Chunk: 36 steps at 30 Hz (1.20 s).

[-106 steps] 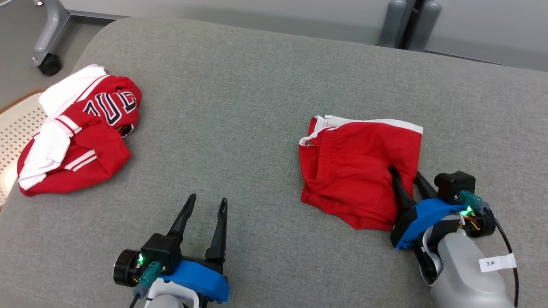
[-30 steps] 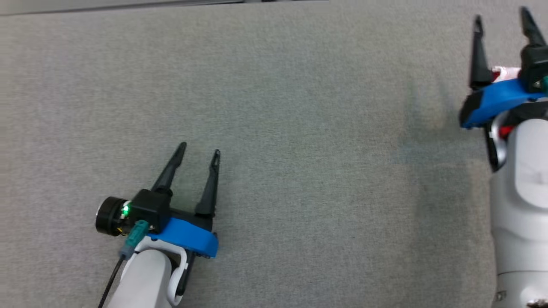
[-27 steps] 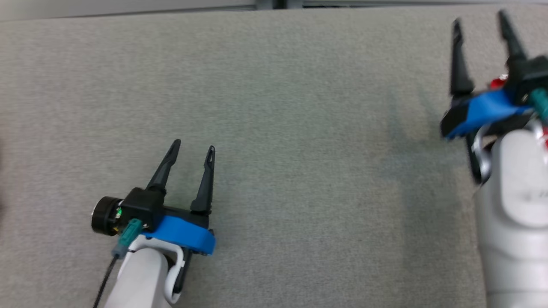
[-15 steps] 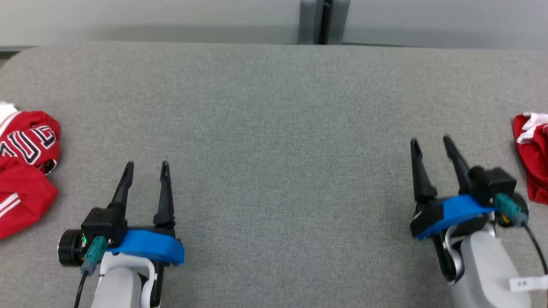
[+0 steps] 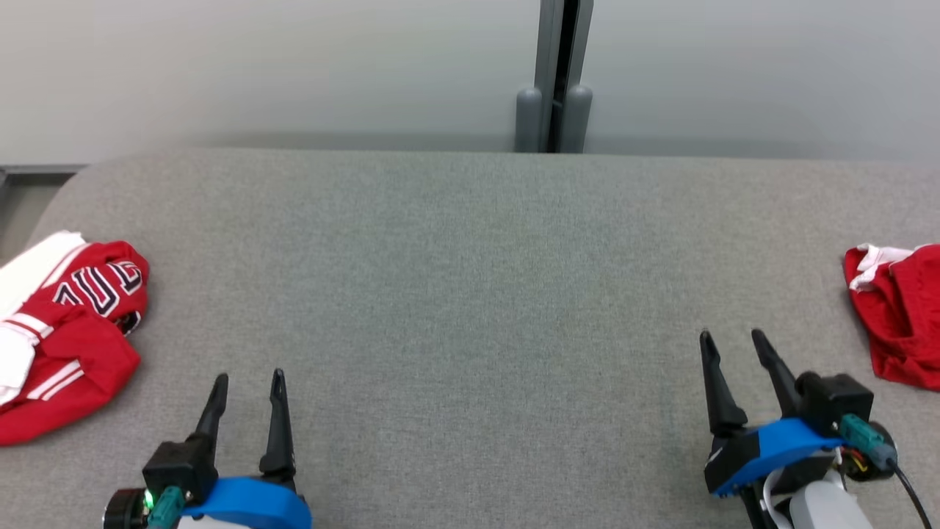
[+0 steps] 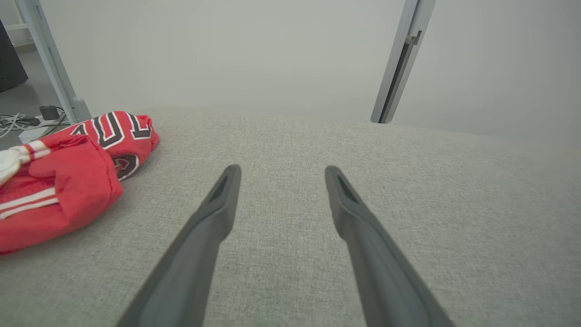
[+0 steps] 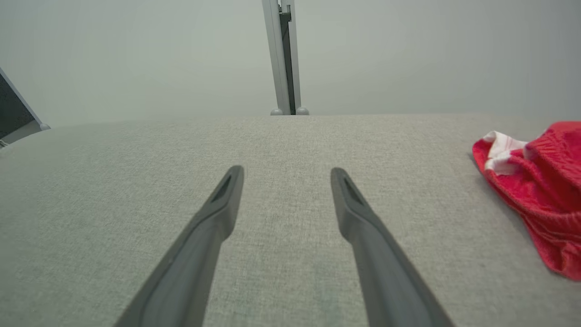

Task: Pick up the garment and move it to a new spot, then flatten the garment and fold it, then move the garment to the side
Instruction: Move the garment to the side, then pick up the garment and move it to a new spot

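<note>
Drawn back from the red shorts (image 5: 903, 323) it touched moments ago, the right gripper (image 5: 731, 334) is at the near right of the grey padded surface (image 5: 470, 279), fingers spread and empty; the left gripper (image 5: 248, 376) is at the near left, likewise spread and empty. Beyond the right gripper and apart from it, the shorts lie at the right edge; their long axis runs near to far, white-trimmed end pointing away; a bunched red-and-white jersey (image 5: 73, 345) lies far left.

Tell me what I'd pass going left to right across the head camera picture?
Red and white jersey → left gripper → grey post at the back → right gripper → red shorts.
</note>
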### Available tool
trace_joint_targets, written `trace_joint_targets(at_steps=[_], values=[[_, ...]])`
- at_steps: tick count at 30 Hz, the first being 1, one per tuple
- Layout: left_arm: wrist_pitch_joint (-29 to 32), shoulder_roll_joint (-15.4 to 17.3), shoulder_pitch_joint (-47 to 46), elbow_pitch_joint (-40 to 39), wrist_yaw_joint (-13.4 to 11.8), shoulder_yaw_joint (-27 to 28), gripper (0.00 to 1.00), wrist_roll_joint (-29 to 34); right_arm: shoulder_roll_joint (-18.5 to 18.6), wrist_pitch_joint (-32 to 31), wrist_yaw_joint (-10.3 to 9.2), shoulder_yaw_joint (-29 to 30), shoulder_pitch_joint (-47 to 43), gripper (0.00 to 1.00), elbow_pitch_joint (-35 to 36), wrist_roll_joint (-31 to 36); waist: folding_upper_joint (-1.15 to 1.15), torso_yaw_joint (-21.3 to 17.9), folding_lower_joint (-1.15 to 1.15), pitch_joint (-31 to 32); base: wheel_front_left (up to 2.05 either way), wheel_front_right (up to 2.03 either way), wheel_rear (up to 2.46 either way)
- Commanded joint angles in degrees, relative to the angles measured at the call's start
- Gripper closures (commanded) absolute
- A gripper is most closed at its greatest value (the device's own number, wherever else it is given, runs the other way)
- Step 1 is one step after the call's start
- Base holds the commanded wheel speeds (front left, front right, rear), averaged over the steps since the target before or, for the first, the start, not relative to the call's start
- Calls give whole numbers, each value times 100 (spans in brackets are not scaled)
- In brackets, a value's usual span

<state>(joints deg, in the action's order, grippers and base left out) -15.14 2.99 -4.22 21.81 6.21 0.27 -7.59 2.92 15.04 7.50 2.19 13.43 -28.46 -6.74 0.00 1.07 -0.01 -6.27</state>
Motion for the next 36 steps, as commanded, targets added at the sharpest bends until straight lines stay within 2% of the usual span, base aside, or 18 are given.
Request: trace_joint_targets(at_steps=[1, 8, 17, 22, 31, 36], values=[[0, -9, 95, -24, 27, -25, 0, -51, 5, 18, -1, -19, -158, 0, 18, -81, 0, -28, 1, 116, 0, 0, 0], [0, -8, 363, -69, -28, -141, 0, -178, 4, 18, -1, -57, -451, 0, 12, -240, 0, 19, 1, 323, 0, 0, 0], [1, -7, 231, -70, -74, -210, 0, -290, 4, 17, -1, -121, -341, 0, 58, -147, 0, 259, 1, 176, 0, 0, 0], [1, -5, 89, -32, -137, -235, 0, -439, 4, 17, -1, -159, -290, 0, 105, -59, 0, 796, 1, -6, 0, 0, 0], [1, -12, 58, 76, -270, 3, 0, -755, 6, 18, -1, -521, -99, 0, 87, 90, 0, 2098, 1, -306, 0, 0, 0], [0, -12, 141, 124, -313, 179, 0, -892, 10, 18, -1, -821, 72, 0, 32, 136, 0, 2545, 1, -397, 0, 0, 0]])
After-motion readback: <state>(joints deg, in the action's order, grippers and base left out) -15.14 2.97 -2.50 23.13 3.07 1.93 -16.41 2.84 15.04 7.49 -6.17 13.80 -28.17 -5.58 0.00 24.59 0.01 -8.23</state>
